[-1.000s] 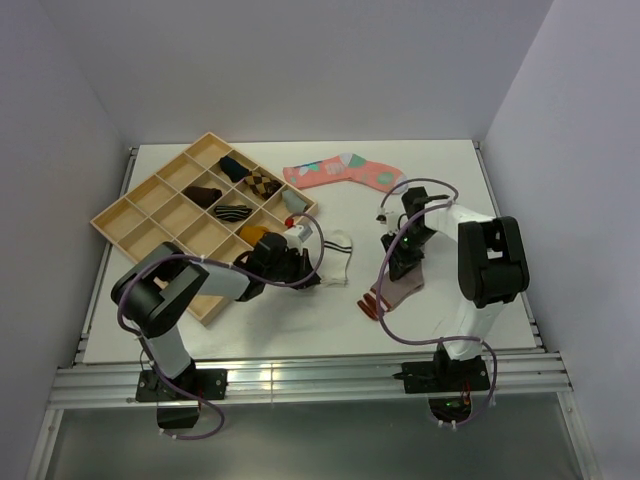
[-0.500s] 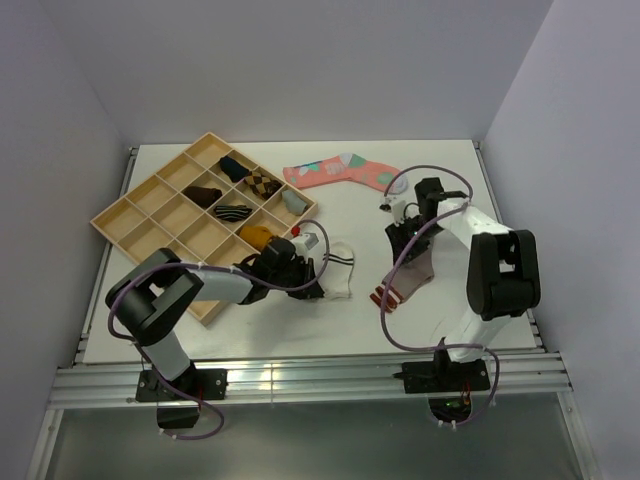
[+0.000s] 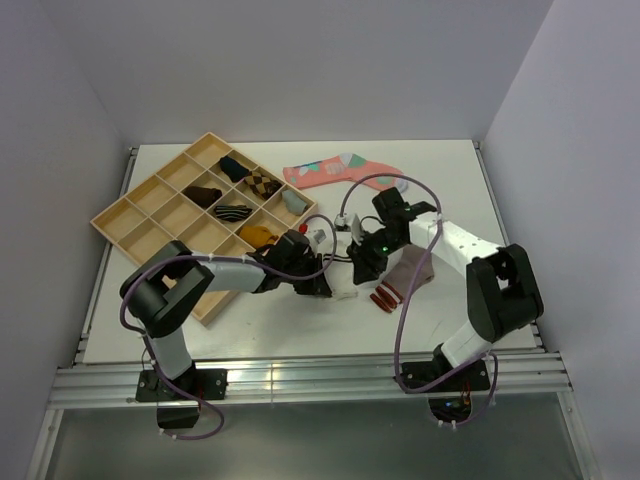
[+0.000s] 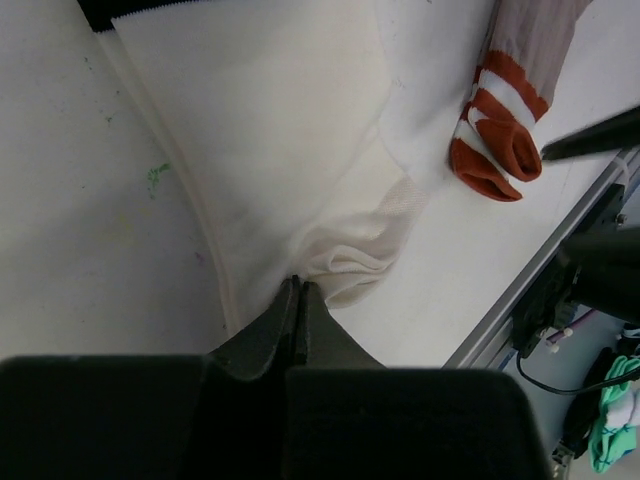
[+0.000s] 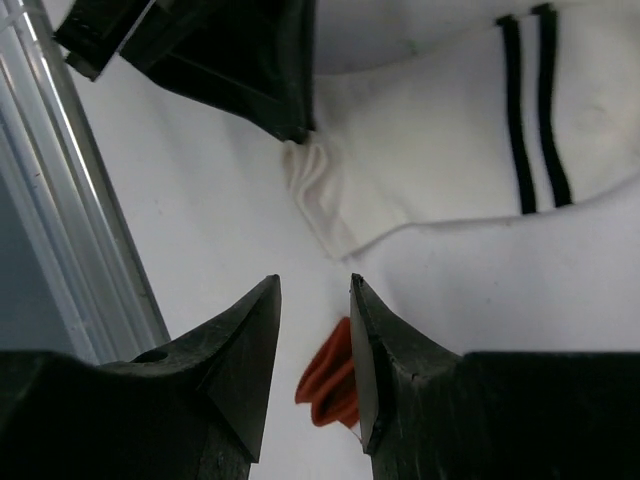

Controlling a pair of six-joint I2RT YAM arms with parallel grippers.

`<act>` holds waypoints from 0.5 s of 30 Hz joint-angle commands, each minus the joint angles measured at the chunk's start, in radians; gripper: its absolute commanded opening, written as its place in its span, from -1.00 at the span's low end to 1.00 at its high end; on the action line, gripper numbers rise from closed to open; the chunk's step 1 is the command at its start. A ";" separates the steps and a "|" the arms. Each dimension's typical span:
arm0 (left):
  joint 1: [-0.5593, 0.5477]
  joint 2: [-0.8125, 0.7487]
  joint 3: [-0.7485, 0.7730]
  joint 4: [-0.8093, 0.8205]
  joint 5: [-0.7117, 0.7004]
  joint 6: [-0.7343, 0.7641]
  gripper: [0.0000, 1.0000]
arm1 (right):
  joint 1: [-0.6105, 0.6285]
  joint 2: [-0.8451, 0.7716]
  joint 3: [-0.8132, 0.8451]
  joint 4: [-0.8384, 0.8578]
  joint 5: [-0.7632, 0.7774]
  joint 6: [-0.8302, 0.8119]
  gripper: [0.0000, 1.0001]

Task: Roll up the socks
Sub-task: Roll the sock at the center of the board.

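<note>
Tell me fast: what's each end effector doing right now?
Left end effector: closed, pinching the white sock at its bunched end.
Right end effector: open, holding nothing.

Left wrist: white sock [image 4: 270, 130] ran off top edge, dark cuff band only sliver at top-left corner. Pinched fold vanished inside shut left jaws. Taupe sock [image 4: 505, 100] cut by top edge; only striped cuff and short stretch of leg seen. Green-white thing [image 4: 618, 420] at lower right blurred, unidentifiable.

Right wrist: white sock cut by right edge; taupe sock's red cuff half hidden behind right jaws.

Top view: white sock mostly covered by both arms. Tray [image 3: 140, 215] contents are socks.
</note>
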 commanded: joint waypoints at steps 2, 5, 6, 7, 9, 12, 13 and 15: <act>-0.007 0.021 0.026 -0.021 0.015 -0.033 -0.99 | 0.047 0.006 -0.006 0.060 -0.032 0.005 -0.14; -0.007 0.028 0.020 -0.003 0.021 -0.047 -0.99 | 0.074 0.020 -0.006 0.072 -0.032 0.006 -0.11; -0.007 0.028 0.020 0.002 0.024 -0.050 -0.99 | 0.079 0.023 -0.012 0.078 -0.029 0.009 -0.10; -0.007 0.028 0.019 0.003 0.023 -0.059 -0.99 | 0.088 0.025 -0.017 0.101 -0.018 0.020 -0.09; -0.009 0.022 0.017 0.015 0.023 -0.063 -0.99 | 0.117 0.032 -0.029 0.120 -0.002 0.037 -0.09; -0.006 0.011 0.010 0.037 0.029 -0.080 -0.99 | 0.142 0.057 -0.032 0.138 -0.005 0.054 -0.09; -0.006 0.015 0.010 0.042 0.032 -0.088 -0.99 | 0.150 0.063 -0.032 0.143 -0.006 0.061 -0.09; -0.007 0.020 0.008 0.054 0.037 -0.094 -0.99 | 0.163 0.074 -0.040 0.156 0.004 0.074 -0.09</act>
